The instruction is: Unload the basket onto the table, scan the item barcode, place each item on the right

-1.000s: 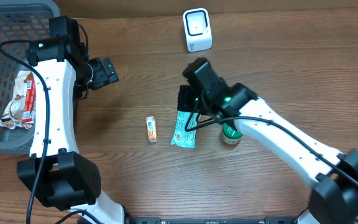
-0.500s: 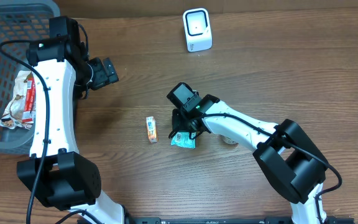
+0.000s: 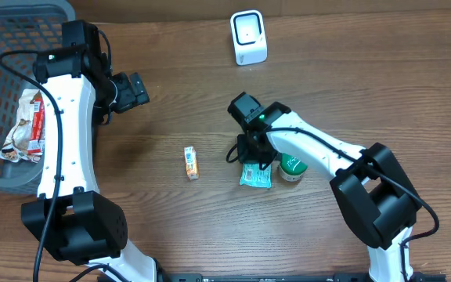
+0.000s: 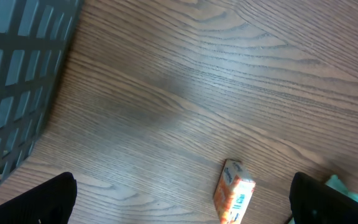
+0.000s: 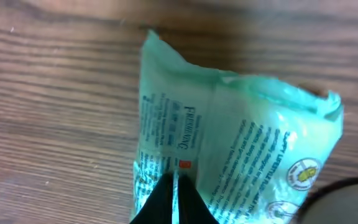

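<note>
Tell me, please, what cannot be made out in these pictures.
Green packet: the print is blurred in the right wrist view, so no barcode is readable; the right gripper covers part of its near edge.
Orange box: cut off by the bottom edge in the left wrist view; too small overhead.
Green-lidded jar: overhead, only the lid and part of its sides show; the rest is hidden.

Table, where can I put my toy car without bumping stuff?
Bare wood lies between the scanner and the orange box, and right of the scanner. It is crowded where the right pincer, green packet and jar bunch together.
</note>
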